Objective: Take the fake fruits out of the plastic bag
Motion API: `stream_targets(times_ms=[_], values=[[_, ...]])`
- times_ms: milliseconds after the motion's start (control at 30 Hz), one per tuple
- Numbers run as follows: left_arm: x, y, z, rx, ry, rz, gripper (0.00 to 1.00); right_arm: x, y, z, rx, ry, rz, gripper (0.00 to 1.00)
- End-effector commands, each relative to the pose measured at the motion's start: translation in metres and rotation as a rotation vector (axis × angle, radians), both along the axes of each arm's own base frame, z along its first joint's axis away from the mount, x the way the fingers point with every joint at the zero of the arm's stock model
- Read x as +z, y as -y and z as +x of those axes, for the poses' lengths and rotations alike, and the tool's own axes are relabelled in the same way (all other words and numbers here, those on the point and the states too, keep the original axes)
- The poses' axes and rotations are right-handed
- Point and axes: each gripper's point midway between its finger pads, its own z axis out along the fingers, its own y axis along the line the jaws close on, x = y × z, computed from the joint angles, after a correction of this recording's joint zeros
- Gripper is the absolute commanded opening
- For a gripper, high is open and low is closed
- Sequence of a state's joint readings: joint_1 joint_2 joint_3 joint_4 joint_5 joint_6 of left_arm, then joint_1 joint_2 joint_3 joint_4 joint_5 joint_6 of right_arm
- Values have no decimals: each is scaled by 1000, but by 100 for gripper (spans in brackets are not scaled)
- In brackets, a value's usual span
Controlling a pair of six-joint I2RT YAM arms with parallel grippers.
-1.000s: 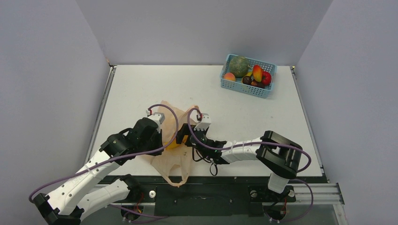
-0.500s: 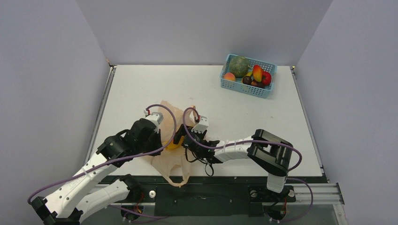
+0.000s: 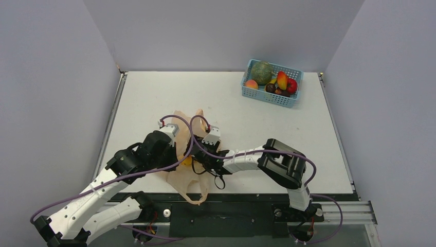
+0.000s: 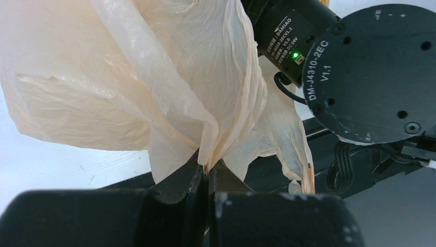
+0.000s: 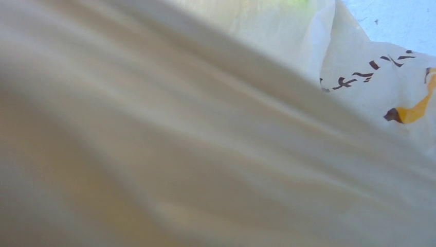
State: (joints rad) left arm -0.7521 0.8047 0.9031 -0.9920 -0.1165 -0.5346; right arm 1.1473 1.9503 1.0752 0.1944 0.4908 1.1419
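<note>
The pale-orange plastic bag (image 3: 188, 179) lies near the table's front edge. My left gripper (image 3: 176, 151) is shut on a fold of the bag (image 4: 154, 77), its jaws (image 4: 206, 175) pinching the film. My right gripper (image 3: 198, 154) is pushed into the bag from the right, and its fingers are hidden. The right wrist view shows bag film (image 5: 205, 128) with a yellow mark and dark brown printed characters, and a patch of the table. A bit of yellow, the banana (image 3: 186, 161), shows through the bag between the grippers. The melon (image 3: 261, 72), mango (image 3: 282, 80) and plum (image 3: 270, 88) sit in the basket.
A blue basket (image 3: 267, 98) stands at the back right and also holds a peach-coloured fruit (image 3: 251, 84) and a shiny red fruit (image 3: 292, 85). The right arm's black motor housing (image 4: 370, 72) is close beside the left wrist. Grey walls surround the table.
My right gripper has moved left, deeper into the bag. The bag's far edge has shifted left and risen a little. My left gripper has kept its hold and hardly moved.
</note>
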Motion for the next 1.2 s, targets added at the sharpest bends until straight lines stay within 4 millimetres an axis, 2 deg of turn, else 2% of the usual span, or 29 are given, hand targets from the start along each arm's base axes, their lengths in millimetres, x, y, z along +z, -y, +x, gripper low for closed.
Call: stream_targets(times_ms=[0, 133, 200, 433, 800, 967, 1167], values=[[7, 3, 5, 0, 42, -21, 0, 3, -9, 5, -16, 2, 4, 78], [7, 2, 5, 2, 42, -17, 0, 3, -13, 2, 23, 3, 11, 69], [6, 2, 5, 2, 41, -14, 0, 3, -12, 1, 45, 10, 15, 59], [6, 3, 4, 2, 39, -12, 0, 30, -9, 3, 87, 67, 59, 35], [5, 3, 5, 5, 36, -4, 0, 68, 9, 0, 143, 175, -4, 1], [4, 2, 5, 7, 35, 1, 0, 74, 19, -6, 174, 210, -39, 0], [3, 2, 5, 11, 33, 5, 0, 87, 22, -18, 224, 242, -32, 0]])
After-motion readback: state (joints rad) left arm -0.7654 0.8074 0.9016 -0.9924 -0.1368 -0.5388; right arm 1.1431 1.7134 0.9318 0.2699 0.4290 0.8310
